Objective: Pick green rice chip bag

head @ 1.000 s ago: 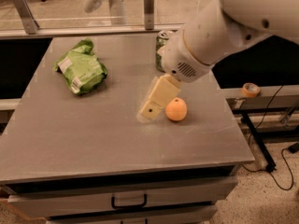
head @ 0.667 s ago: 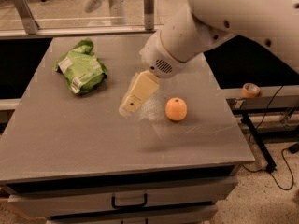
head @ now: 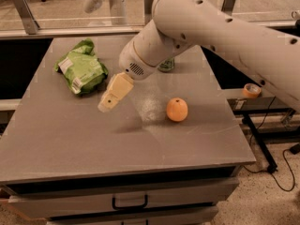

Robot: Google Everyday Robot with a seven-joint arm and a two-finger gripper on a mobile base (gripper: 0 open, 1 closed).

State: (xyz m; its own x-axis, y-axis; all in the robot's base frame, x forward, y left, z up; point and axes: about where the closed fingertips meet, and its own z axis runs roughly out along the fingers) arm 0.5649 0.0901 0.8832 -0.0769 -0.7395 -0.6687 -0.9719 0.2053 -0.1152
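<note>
The green rice chip bag [head: 81,68] lies crumpled at the back left of the grey table [head: 70,139], lime green with white label patches. My gripper [head: 108,103] hangs above the table just right of and in front of the bag, a short gap away and not touching it. It holds nothing. The white arm [head: 197,27] reaches in from the upper right.
An orange [head: 177,109] sits on the table right of the gripper. A dark green can [head: 167,65] stands behind the arm, mostly hidden. A drawer handle [head: 130,202] is below the front edge. A tape roll [head: 251,90] lies on a side surface at right.
The gripper has swung left, away from the orange and toward the green bag. The bag and the orange have not moved.
</note>
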